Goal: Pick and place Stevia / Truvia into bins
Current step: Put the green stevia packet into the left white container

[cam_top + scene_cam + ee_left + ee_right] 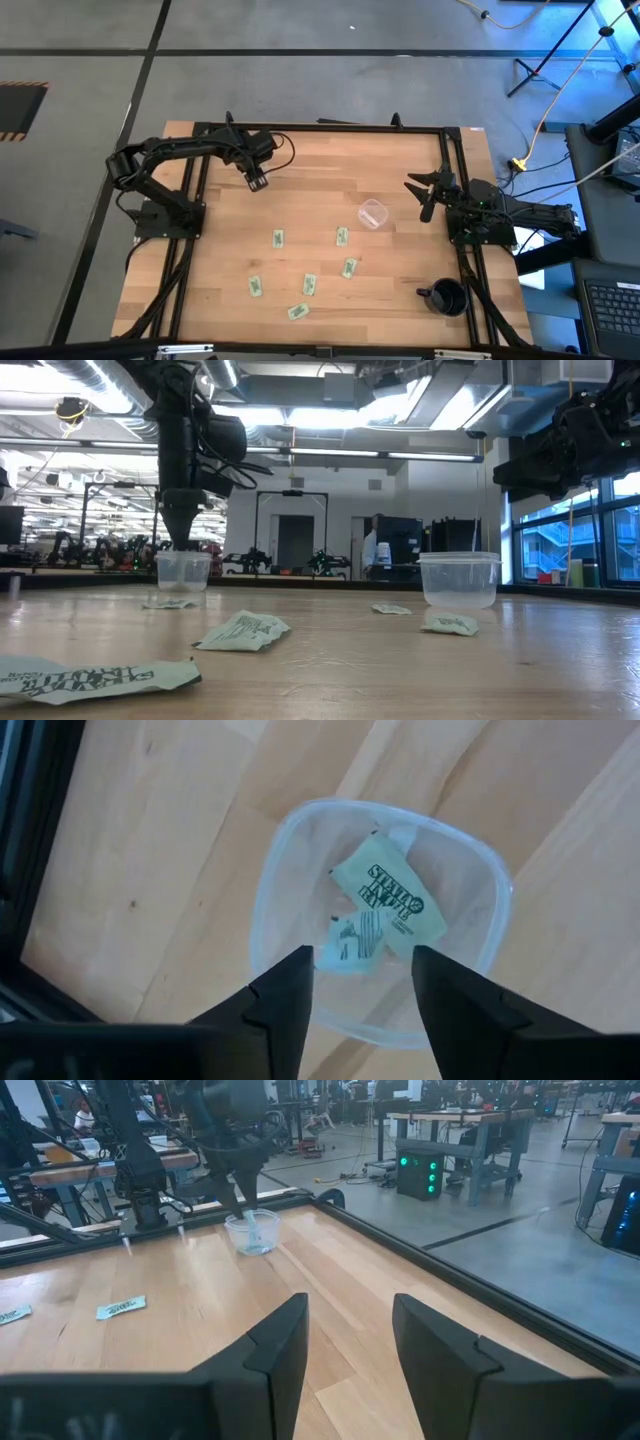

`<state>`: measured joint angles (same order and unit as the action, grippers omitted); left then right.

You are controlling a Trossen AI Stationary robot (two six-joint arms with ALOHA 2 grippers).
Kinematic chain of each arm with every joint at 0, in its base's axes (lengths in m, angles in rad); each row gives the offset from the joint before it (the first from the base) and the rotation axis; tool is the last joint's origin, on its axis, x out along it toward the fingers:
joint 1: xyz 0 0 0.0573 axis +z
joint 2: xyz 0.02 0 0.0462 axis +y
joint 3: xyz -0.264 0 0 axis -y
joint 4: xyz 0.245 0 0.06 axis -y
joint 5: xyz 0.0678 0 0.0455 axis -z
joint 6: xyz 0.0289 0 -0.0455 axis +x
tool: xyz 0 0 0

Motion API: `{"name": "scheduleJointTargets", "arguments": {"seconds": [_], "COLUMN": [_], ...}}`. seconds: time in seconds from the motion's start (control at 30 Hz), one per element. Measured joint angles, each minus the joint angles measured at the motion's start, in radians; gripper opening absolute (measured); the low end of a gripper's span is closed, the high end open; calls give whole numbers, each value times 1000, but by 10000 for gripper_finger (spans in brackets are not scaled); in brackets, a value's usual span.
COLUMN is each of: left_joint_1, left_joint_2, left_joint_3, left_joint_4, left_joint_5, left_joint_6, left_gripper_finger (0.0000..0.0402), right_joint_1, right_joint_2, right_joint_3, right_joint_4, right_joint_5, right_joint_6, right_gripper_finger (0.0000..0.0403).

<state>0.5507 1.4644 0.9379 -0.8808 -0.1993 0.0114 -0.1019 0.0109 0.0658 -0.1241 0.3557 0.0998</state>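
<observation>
I hang my left gripper [362,982] straight over the small clear plastic cup [380,920] near the wooden table's [320,170] far-left corner, fingers spread and empty, so a drop lands inside; two green-and-white paper packets [392,902] lie in it already. My left arm reaches across with its wrist pointing down. Six packets [309,285] lie toward the near edge. My right gripper [348,1342] waits open at the right edge, beside the second clear cup [373,213].

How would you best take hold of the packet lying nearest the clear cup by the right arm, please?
That packet lies flat on the table, just beside the clear cup. I would come straight down from above and pinch it across its narrow width, at the end away from the cup. The right gripper, open, is closest.
</observation>
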Motion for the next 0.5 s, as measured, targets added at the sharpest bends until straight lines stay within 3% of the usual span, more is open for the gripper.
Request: {"name": "scheduleJointTargets", "arguments": {"seconds": [0.37,0.5], "left_joint_1": [0,-21], "left_joint_2": [-1,-1], "left_joint_3": [148,161], "left_joint_4": [-120,-110], "left_joint_5": [3,168], "left_joint_6": [36,30], "left_gripper_finger": [174,175], "right_joint_1": [0,0], "right_joint_2": [0,0], "right_joint_3": [0,0], "right_joint_4": [0,0], "right_joint_5": [0,0], "right_joint_6": [0,0], "right_gripper_finger": [152,152]}}
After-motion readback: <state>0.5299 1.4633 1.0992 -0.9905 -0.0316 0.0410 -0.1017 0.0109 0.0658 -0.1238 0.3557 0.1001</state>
